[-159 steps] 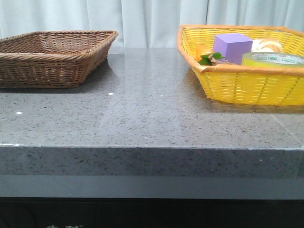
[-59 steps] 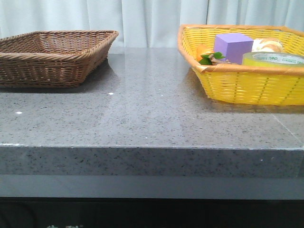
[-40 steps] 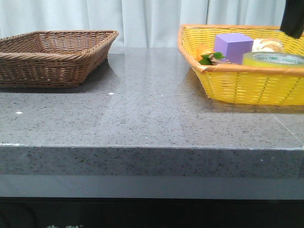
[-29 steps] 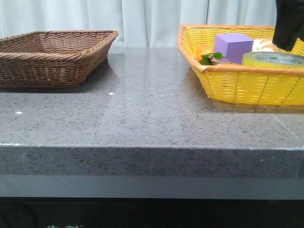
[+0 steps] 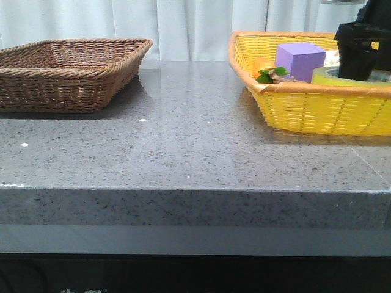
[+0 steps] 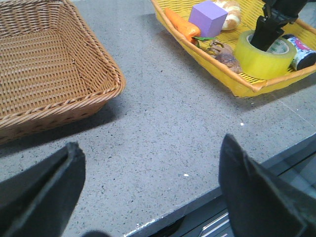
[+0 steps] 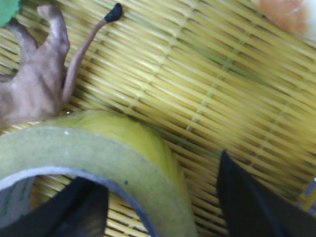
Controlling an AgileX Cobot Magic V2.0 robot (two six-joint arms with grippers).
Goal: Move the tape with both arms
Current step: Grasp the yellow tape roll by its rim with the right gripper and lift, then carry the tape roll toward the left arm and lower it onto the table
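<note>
Right end effector (image 7: 163, 207) astride tape (image 7: 113, 163) wall in yellow basket (image 5: 317, 110)

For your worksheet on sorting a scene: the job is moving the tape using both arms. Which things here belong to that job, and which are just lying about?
Job: tape, right gripper, left gripper.
Lying about: purple cube, carrot, bread roll, brown toy animal.

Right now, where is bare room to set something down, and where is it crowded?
The gray counter between the two baskets is bare, and so is the brown basket. The yellow basket is crowded: tape, purple cube, carrot, and the right gripper.
</note>
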